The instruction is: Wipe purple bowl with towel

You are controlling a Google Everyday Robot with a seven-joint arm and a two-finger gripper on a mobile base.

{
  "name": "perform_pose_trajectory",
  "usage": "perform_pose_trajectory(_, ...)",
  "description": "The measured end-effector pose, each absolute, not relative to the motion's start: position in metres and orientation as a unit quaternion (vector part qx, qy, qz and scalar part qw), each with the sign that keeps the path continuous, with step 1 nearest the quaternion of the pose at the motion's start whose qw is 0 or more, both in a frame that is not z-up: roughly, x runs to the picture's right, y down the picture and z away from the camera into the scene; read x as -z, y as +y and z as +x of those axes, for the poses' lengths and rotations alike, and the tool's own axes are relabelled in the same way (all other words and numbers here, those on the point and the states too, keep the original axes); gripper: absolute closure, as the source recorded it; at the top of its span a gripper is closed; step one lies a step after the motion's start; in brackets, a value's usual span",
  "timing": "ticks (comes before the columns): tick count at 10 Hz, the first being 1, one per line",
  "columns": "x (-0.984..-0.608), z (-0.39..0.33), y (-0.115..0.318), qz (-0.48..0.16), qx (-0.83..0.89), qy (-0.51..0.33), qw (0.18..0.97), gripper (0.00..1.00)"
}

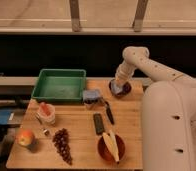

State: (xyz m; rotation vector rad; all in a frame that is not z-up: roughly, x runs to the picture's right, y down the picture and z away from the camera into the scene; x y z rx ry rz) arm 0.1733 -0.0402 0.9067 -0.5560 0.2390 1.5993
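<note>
Counter (81, 145) carries everything. The one arm (151, 67) comes in from the right and bends down over the counter's far right corner.

Green tray (61, 72): well off to the left of the pincer, not involved.

Purple bowl (114, 90): directly under the pincer (120, 85), so there is no sideways offset to close. This is the relation that matters, because the wipe happens straight below the tip, inside the bowl. The bowl is round with no long axis, so stroke direction is free. A circular or short back-and-forth sweep within the rim looks right.

Orange bowl (103, 149) with corn: well toward the near edge from the pincer, out of the way.

Pale blue box (91, 96): near the pincer, to its left and slightly nearer the camera. It is the closest thing a wide sweep could clip.

Towel (124, 90): pale blue-grey patch right at the pincer tip, down in the bowl, touching its inside.

Pincer: closed, pointing down into the bowl, tip on the towel. Can't tell if the cloth is pinched between the fingers or only pressed under them.

Judgement: wipe step in hand. Main risk is the bowl sliding toward the counter edge.
</note>
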Motion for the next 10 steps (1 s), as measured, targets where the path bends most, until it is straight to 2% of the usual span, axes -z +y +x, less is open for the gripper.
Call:
perform_pose_trajectory(2, -0.900, 0.214, -0.036, -0.225, -0.727, 0.119, 0.637, 1.00)
perform_pose_trajectory(5, -0.909, 0.250, -0.051, -0.204, -0.755, 0.127, 0.610, 1.00)
perform_pose_trajectory(10, -0.942, 0.221, -0.079, -0.211, -0.748, 0.130, 0.615, 1.00)
